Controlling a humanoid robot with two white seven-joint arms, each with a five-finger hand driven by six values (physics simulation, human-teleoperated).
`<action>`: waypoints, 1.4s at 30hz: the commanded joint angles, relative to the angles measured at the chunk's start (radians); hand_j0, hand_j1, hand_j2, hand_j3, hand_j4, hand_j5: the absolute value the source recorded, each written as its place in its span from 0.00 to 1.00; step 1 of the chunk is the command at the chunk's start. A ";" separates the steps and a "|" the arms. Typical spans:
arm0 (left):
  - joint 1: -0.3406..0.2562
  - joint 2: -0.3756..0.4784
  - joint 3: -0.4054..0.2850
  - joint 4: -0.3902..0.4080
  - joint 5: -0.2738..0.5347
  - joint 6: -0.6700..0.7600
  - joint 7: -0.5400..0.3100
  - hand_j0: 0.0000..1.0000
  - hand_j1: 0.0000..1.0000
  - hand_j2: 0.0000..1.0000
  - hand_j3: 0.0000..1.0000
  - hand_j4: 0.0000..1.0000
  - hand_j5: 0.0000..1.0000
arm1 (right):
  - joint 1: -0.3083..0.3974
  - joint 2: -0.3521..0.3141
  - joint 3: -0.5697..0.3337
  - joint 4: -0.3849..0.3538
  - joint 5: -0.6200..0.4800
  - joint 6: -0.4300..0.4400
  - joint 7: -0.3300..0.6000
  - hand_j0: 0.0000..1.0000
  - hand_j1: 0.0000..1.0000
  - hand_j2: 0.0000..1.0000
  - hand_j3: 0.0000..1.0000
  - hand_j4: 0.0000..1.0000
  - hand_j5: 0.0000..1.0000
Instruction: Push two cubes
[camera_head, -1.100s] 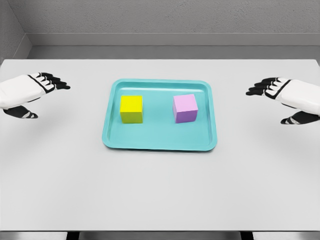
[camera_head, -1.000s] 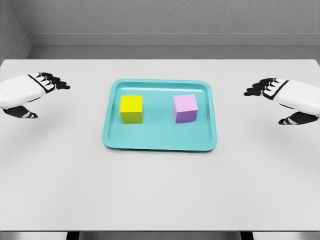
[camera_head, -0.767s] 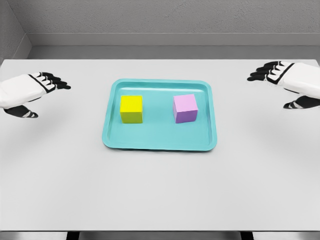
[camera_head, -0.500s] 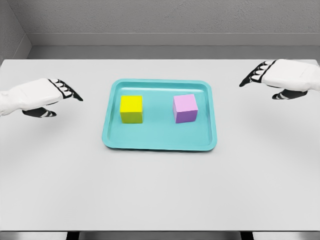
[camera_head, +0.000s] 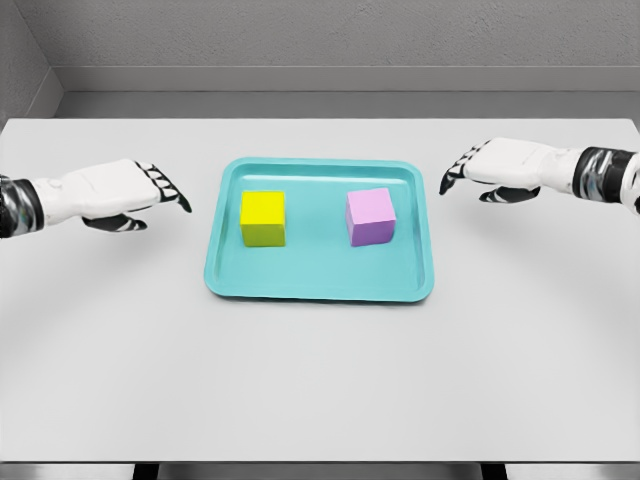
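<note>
A yellow cube (camera_head: 263, 218) and a pink cube (camera_head: 371, 216) stand apart on a teal tray (camera_head: 320, 280) in the middle of the white table. My left hand (camera_head: 158, 194) hovers just left of the tray, level with the yellow cube, fingers stretched out flat and holding nothing. Off the tray's far right corner my right hand (camera_head: 468, 172) points its extended fingers toward the tray, a short gap from the rim, also empty. Neither hand touches a cube.
The white table (camera_head: 320, 380) stretches wide in front of the tray. A grey wall (camera_head: 320, 40) runs behind the table's far edge.
Both hands have moved inward toward the tray, the left from the far left edge, the right from the far right after rising a little. The cubes have not moved.
</note>
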 joint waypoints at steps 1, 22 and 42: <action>0.000 -0.012 -0.011 0.000 0.005 0.002 0.000 0.74 0.74 0.74 0.74 0.74 0.74 | 0.000 0.028 -0.004 0.016 -0.004 0.003 0.000 0.63 0.63 0.63 0.63 0.63 0.63; -0.075 -0.141 -0.082 0.090 -0.022 0.002 -0.043 0.75 0.75 0.75 0.75 0.75 0.75 | 0.012 0.081 0.035 0.019 -0.001 0.003 0.000 0.62 0.62 0.62 0.62 0.62 0.62; -0.083 -0.187 -0.083 0.090 -0.022 0.002 -0.043 0.74 0.74 0.74 0.74 0.74 0.74 | 0.012 0.124 0.065 0.015 0.014 0.003 0.000 0.62 0.62 0.62 0.62 0.62 0.62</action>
